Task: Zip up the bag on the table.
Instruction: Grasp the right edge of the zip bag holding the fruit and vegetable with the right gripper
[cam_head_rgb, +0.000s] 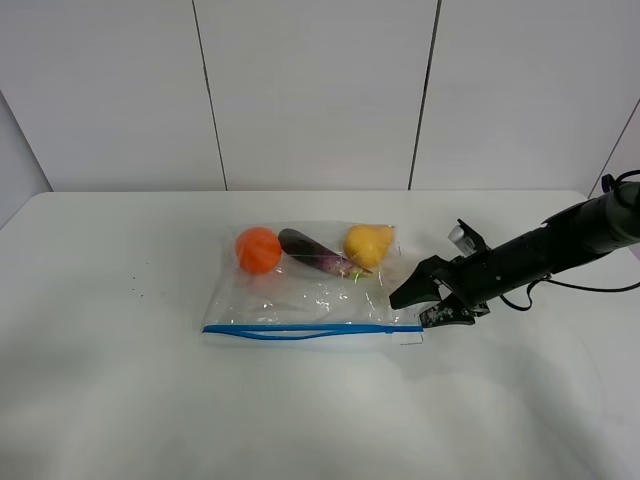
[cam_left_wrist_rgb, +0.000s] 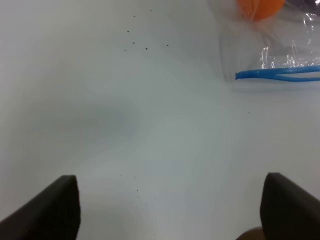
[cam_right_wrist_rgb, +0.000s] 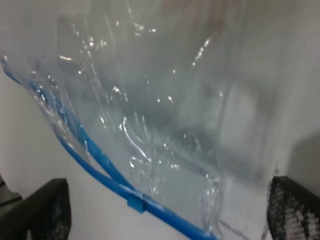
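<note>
The clear bag (cam_head_rgb: 300, 292) lies flat on the white table (cam_head_rgb: 100, 380), its blue zipper strip (cam_head_rgb: 310, 329) along the near edge. Inside are an orange (cam_head_rgb: 259, 249), a purple eggplant (cam_head_rgb: 318, 253) and a yellow pear (cam_head_rgb: 368, 244). My right gripper (cam_head_rgb: 426, 305) is open at the bag's right end, close to the zipper's end. In the right wrist view the gripper (cam_right_wrist_rgb: 167, 217) is open, with the bag (cam_right_wrist_rgb: 165, 115), the strip (cam_right_wrist_rgb: 90, 150) and a small blue slider (cam_right_wrist_rgb: 136, 204) between its fingers. My left gripper (cam_left_wrist_rgb: 170, 215) is open over bare table, apart from the bag's left corner (cam_left_wrist_rgb: 277, 75).
A white panelled wall (cam_head_rgb: 320, 90) stands behind the table. The right arm (cam_head_rgb: 560, 240) and its cable reach in from the right edge. Small dark specks (cam_left_wrist_rgb: 145, 47) dot the tabletop left of the bag. The left arm is out of the exterior view.
</note>
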